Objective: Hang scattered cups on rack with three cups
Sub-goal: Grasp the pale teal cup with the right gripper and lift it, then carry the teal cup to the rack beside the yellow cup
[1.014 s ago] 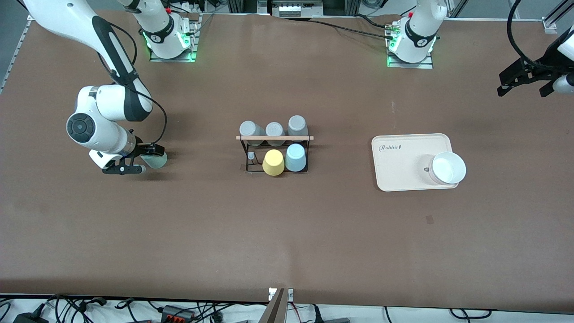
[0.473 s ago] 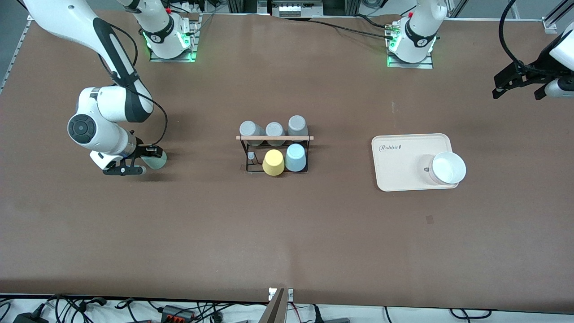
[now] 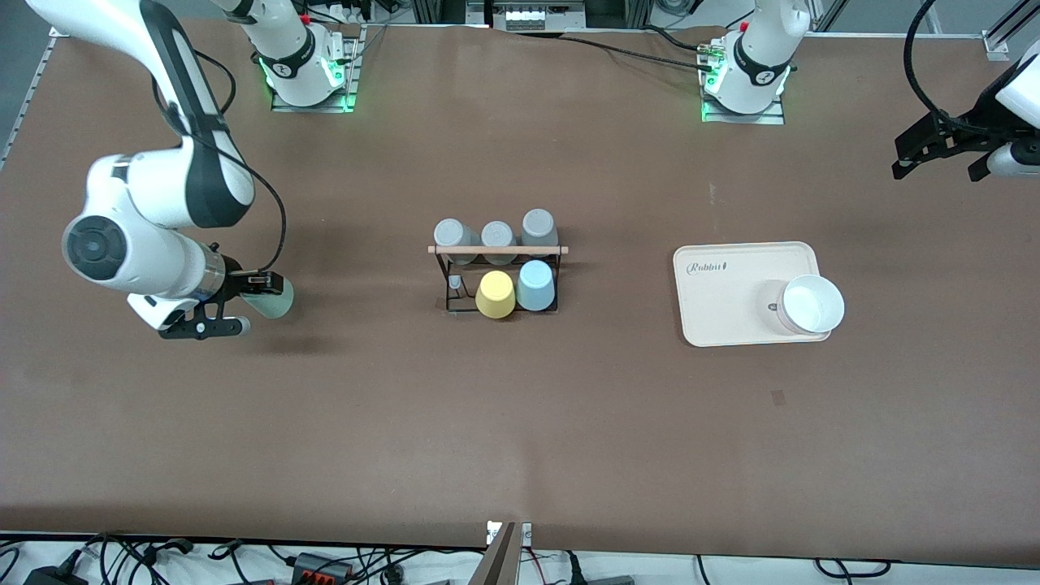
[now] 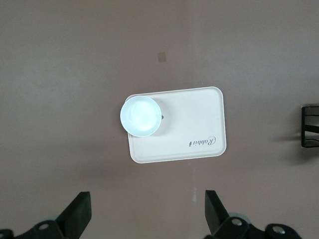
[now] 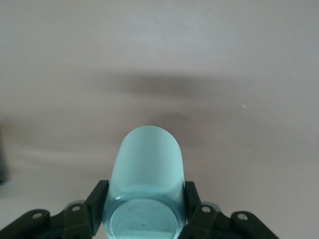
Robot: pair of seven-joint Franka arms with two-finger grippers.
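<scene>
The mint cup (image 3: 272, 301) is clamped between the fingers of the right gripper (image 3: 244, 302), lying sideways and lifted off the table (image 3: 520, 422) at the right arm's end, with its shadow on the surface below. In the right wrist view the pads (image 5: 97, 198) are seen pressed on both flanks of the cup near its closed base.

The rack (image 3: 497, 272) stands mid-table, at about three o'clock from the held cup in the front view. On its nearer row a yellow cup (image 3: 495, 294) and the blue cup (image 3: 535, 285) are already seated; three grey cups (image 3: 496, 238) sit on the row nearer the bases. One bare peg (image 3: 455, 283) is left, at nine o'clock of the yellow cup.

For the step to go well, the mint cup is best carried high enough to pass the wooden rod (image 3: 497, 249), turned mouth-down, centred over that peg and lowered straight, so the yellow cup is not nudged. Release is best held back until the cup is seated.

The left gripper (image 3: 942, 154) waits with its jaws spread, high off the left arm's end, looking down on the tray (image 4: 199, 112) and white bowl (image 4: 141, 115).
</scene>
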